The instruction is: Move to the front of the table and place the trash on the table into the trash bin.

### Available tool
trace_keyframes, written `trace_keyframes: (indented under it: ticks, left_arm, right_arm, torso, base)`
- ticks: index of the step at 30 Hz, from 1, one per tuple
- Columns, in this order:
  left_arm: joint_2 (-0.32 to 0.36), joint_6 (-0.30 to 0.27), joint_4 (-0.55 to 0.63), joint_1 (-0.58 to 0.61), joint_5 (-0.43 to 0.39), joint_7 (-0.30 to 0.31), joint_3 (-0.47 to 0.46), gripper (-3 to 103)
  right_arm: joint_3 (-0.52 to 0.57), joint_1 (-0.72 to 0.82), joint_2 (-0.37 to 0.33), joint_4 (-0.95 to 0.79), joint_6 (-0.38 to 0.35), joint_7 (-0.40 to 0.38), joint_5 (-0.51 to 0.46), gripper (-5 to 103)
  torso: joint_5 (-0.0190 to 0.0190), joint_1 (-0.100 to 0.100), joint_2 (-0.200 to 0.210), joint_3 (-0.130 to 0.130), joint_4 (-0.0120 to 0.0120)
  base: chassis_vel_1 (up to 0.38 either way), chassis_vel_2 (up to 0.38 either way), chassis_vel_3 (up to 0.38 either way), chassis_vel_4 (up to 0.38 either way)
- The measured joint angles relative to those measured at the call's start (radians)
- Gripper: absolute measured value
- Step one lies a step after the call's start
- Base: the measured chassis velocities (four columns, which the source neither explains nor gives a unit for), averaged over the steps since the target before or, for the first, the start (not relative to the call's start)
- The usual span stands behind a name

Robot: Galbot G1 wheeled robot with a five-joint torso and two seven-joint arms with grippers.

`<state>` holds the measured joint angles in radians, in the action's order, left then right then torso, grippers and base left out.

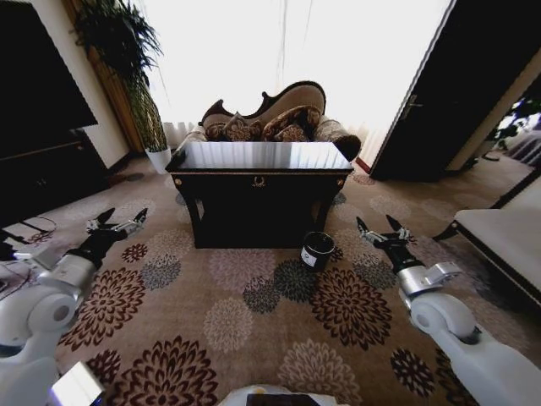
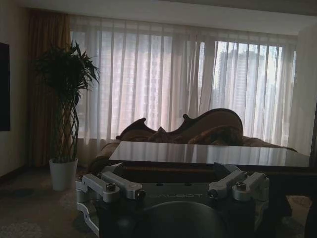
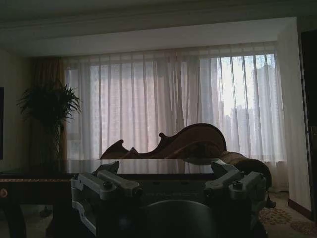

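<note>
The robot stands back from the table (image 1: 259, 181), both arms held forward at about table-top height; left gripper (image 1: 118, 223) and right gripper (image 1: 382, 229) point straight ahead with fingers spread, holding nothing; the trash bin (image 1: 318, 249) sits on the floor below the table's front right corner; I can pick out no trash on the glossy top; such litter is probably light, wanting a gentle pinch.

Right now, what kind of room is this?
Probably a hotel suite lounge or living room: an ornate sofa behind a glossy dark table, patterned floral carpet, and sheer-curtained windows.
</note>
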<state>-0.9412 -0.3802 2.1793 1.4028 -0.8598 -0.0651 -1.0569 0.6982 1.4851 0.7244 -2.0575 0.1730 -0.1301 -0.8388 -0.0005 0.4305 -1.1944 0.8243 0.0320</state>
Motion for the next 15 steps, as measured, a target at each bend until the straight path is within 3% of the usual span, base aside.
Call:
trace_keyframes:
  ticks: [5,15]
  left_arm:
    - [-0.002,0.000,-0.002,-0.001,0.001,-0.001,0.002,100]
    - [-0.001,0.000,-0.003,-0.001,0.001,-0.001,0.000,100]
  right_arm:
    - [-0.002,0.000,0.004,0.004,0.004,0.002,0.002,100]
    - [-0.002,-0.002,0.010,0.009,0.006,0.001,0.005,100]
  torso:
    - [0.0005,0.000,0.000,0.000,0.0005]
    - [0.0004,0.002,0.001,0.001,0.0003]
  base:
    - [0.142,-0.138,-0.155,0.128]
    - [0.000,0.000,0.000,0.000]
